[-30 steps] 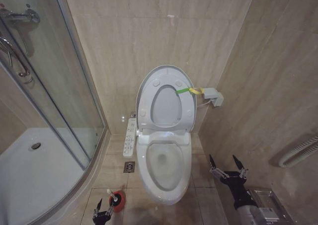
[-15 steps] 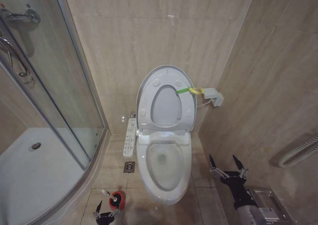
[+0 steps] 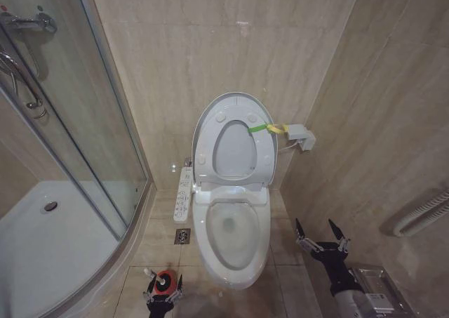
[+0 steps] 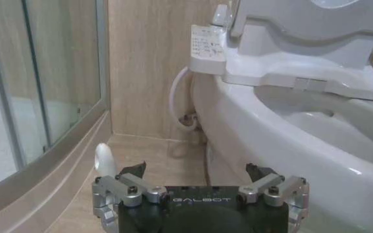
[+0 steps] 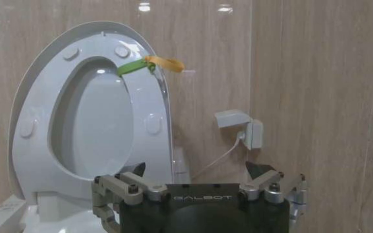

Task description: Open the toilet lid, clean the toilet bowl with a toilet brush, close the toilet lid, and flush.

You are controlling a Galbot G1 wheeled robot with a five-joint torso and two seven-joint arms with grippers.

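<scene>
The toilet lid (image 3: 233, 149) (image 5: 93, 121) stands raised against the wall with the seat ring, a yellow-green strap (image 3: 270, 128) (image 5: 147, 64) at its edge. The toilet bowl (image 3: 231, 237) (image 4: 303, 141) lies uncovered below. The toilet brush (image 3: 150, 274) stands in its red cup holder (image 3: 166, 281) on the floor left of the bowl. My left gripper (image 3: 164, 295) (image 4: 196, 172) is open, low at the holder's near side; the white handle tip (image 4: 103, 158) sits just outside one finger. My right gripper (image 3: 321, 232) (image 5: 196, 170) hangs open to the right of the bowl, holding nothing.
A curved glass shower enclosure (image 3: 105, 142) closes off the left side. The bidet control strip (image 3: 184, 194) (image 4: 207, 43) juts out left of the seat. A floor drain (image 3: 182, 236) lies beside the bowl. A wall socket box (image 3: 302, 135) (image 5: 242, 127) and tiled wall are close on the right.
My left gripper has slid to the right, from left of the red holder to directly in front of it. The right arm and the toilet have not moved.
</scene>
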